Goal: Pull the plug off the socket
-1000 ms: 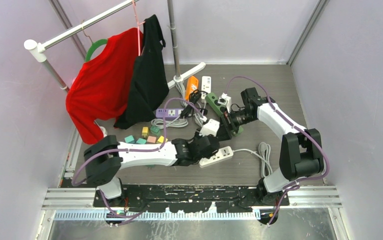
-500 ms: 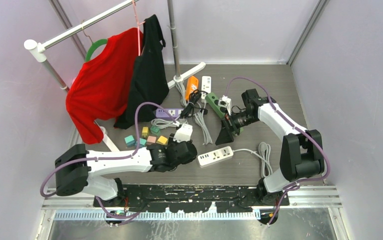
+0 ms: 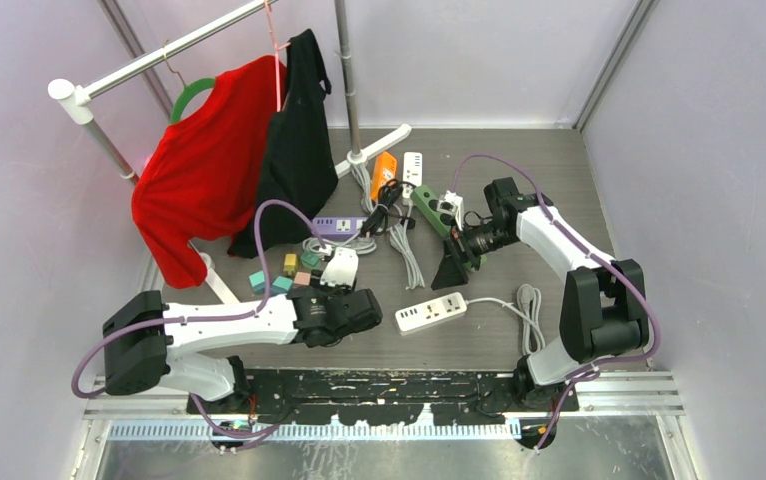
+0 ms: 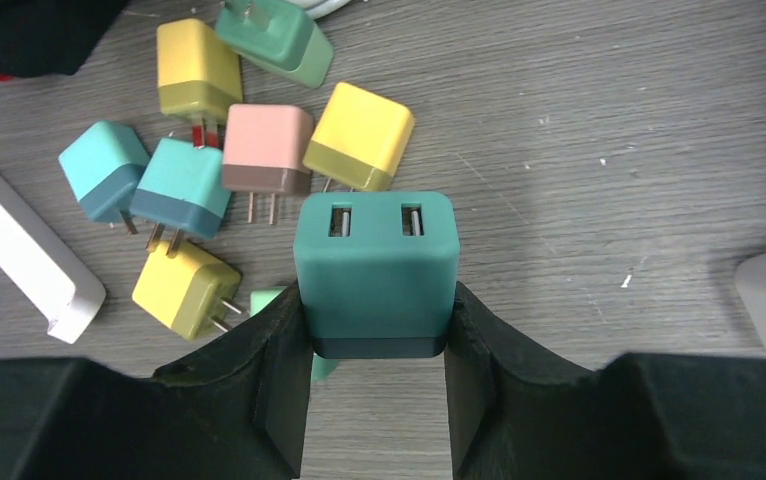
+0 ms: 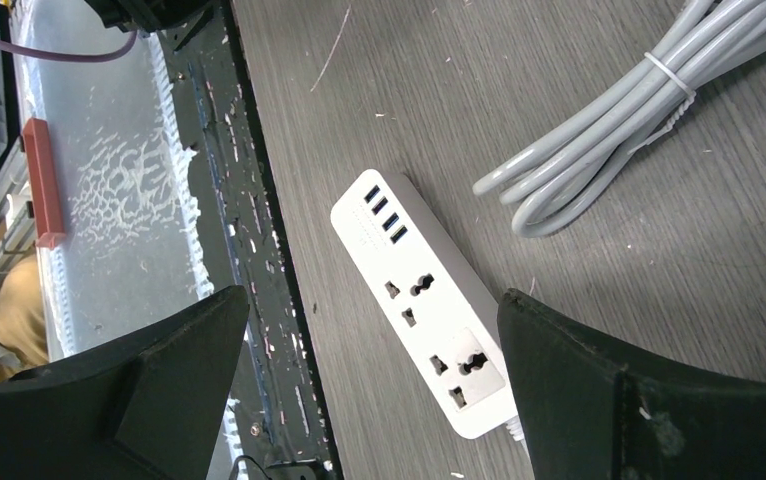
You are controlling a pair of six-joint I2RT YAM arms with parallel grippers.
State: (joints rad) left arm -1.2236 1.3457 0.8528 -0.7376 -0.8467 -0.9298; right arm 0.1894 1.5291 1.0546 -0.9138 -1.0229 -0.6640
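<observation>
My left gripper [image 4: 376,305] is shut on a dark teal plug [image 4: 376,255] with two USB ports, held just above the table beside a pile of loose plugs. In the top view the left gripper [image 3: 344,292] sits near that pile, and the teal plug is hidden under the wrist. The white power strip [image 3: 431,312] lies to its right with no plug in it. My right gripper [image 5: 371,300] is open and empty, hovering over that strip [image 5: 429,320]; in the top view the right gripper [image 3: 452,265] is above the strip's far end.
Several coloured plugs [image 4: 259,150] lie in a pile [image 3: 289,272]. A green strip [image 3: 427,208], a purple strip [image 3: 339,226], an orange strip [image 3: 383,170] and a coiled grey cable [image 3: 529,300] lie around. Clothes hang on a rack [image 3: 229,150] at the back left.
My left arm has swung left, away from the white power strip, carrying the teal plug over to the pile of coloured plugs. The right gripper has hardly moved.
</observation>
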